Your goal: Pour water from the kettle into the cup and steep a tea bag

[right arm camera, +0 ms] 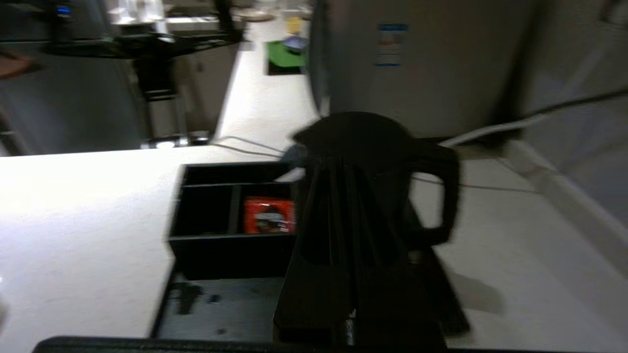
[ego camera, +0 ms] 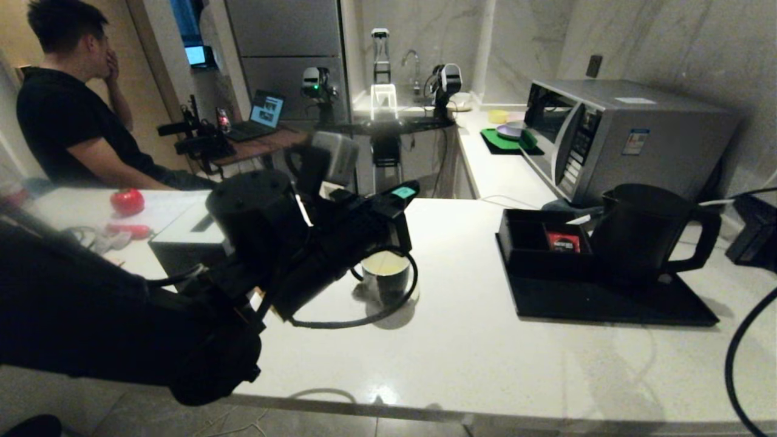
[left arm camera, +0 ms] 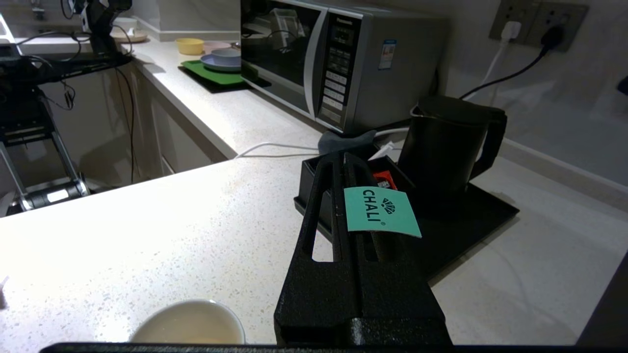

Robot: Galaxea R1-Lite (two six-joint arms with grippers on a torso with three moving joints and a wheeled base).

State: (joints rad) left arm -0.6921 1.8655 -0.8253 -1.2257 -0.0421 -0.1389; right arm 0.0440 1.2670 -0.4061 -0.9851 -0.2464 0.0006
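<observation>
Two grippers, both closed. Your left gripper (left arm camera: 338, 166) is pinching the teal tea bag tag (left arm camera: 381, 212) between shut fingers, hovering just above and beside the cup (ego camera: 386, 276); the bag itself isn't visible, so you can't tell whether it's in the cup. The cup is sitting mid-desk, black outside, white inside, with pale yellowish water (ego camera: 384, 263) already in it, so the pouring looks done and steeping looks like the step in hand. The left arm's own black cable (ego camera: 364, 315) is crossing in front of the cup in the head view.

Your right gripper (right arm camera: 343, 171) is empty with fingers together, pointing at the kettle (ego camera: 640, 233), which is standing upright on the black tray (ego camera: 607, 303) at the right, next to the compartment box (ego camera: 534, 243) holding a red sachet (ego camera: 562, 241). In the head view that gripper is showing at the right edge.

Risks: pulling the tag too high or sideways would be yanking the bag out or slopping water on the desk (ego camera: 461, 364). Right arm drifting forward could be knocking the kettle.
</observation>
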